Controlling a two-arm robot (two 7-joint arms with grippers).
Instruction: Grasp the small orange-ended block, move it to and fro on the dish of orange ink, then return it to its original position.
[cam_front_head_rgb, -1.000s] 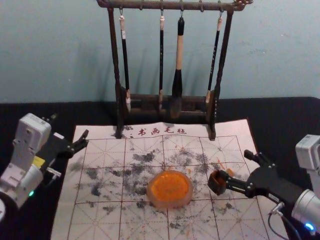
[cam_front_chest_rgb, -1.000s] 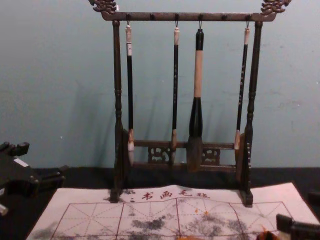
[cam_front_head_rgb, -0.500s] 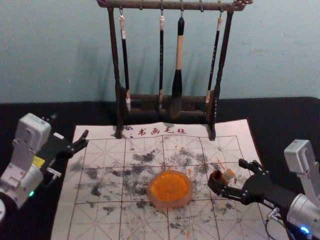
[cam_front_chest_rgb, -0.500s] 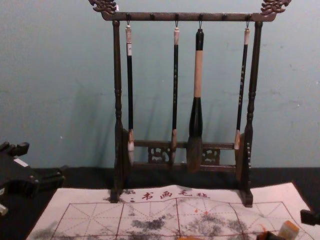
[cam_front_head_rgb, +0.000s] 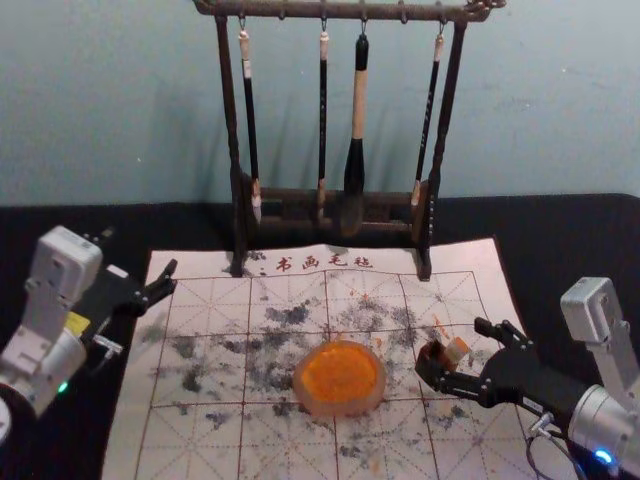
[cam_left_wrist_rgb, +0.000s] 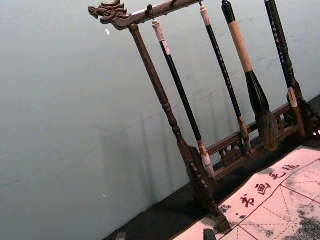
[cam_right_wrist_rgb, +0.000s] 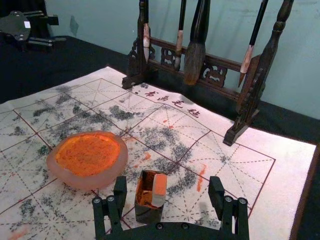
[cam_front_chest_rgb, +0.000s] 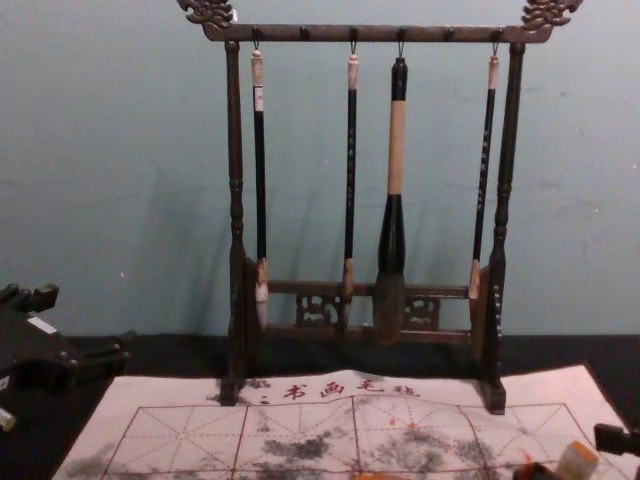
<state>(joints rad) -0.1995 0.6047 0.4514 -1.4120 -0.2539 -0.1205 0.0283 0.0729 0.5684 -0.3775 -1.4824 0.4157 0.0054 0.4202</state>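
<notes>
Inside dark box (cam_right_wrist_rgb: 148, 216): block (cam_right_wrist_rgb: 159, 192), orange end up, long axis leaning right.

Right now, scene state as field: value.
block: tilted, orange end up, at small box's mouth
depth in box: cannot tell
right pincer: open, fingers either side of box and block
left pincer: open, parked by mat's left edge
ink dish: on mat, left of box
rack: four hanging brushes
</notes>
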